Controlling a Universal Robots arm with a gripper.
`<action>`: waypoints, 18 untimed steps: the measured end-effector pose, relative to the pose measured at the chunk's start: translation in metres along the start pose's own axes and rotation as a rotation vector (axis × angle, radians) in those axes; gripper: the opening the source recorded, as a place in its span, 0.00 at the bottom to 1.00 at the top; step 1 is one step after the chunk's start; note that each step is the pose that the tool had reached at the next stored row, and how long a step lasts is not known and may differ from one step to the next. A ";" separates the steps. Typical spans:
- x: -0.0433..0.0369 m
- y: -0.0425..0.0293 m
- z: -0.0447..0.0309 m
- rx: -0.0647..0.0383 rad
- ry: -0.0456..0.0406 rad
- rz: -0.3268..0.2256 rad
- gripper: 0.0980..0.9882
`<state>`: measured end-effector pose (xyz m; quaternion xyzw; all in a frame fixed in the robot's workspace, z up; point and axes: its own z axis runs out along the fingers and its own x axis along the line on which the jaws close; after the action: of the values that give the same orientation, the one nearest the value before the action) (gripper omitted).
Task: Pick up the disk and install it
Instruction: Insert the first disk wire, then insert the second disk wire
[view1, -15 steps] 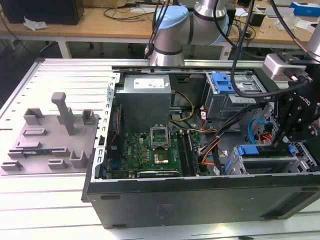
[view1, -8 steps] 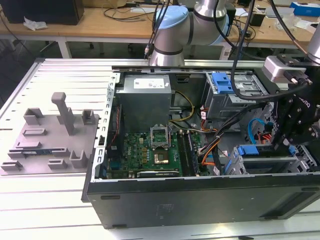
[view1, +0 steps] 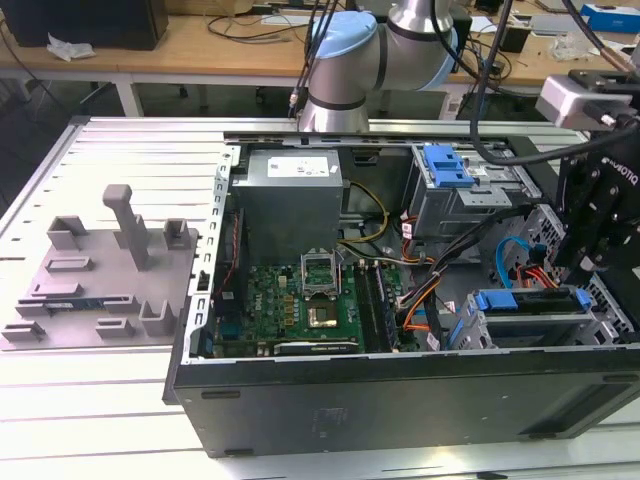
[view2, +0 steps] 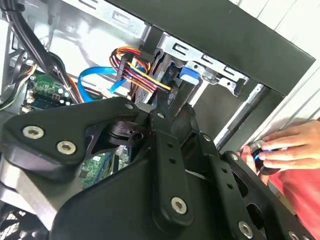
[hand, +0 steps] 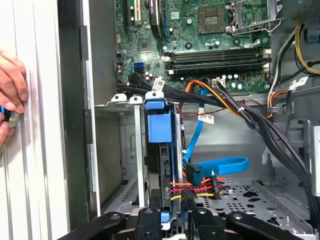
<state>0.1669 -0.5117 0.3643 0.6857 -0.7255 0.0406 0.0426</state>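
The disk (hand: 161, 165) sat edge-on in the drive cage (hand: 120, 150) at centre frame in the first wrist view, the end effector (hand: 172, 220) apparently pinching its lower end (contact itself hidden), presumably to seat it.

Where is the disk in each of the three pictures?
Exterior view: the disk sits in the metal cage by the case's front wall, on the exterior view's right.
First wrist view: the disk stands on edge in the cage, blue bracket facing the camera.
Second wrist view: the disk shows beyond the black linkage, inside the cage.
Shared landmark: the blue ribbon cable beside it.
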 end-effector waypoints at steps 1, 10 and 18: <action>-0.0001 0.0000 -0.0008 0.000 -0.0001 0.000 0.23; -0.0006 0.0001 -0.0013 0.001 -0.0001 0.000 0.23; -0.0061 0.0002 -0.0020 0.001 0.0094 0.000 0.23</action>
<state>0.1671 -0.5054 0.3656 0.6855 -0.7253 0.0443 0.0456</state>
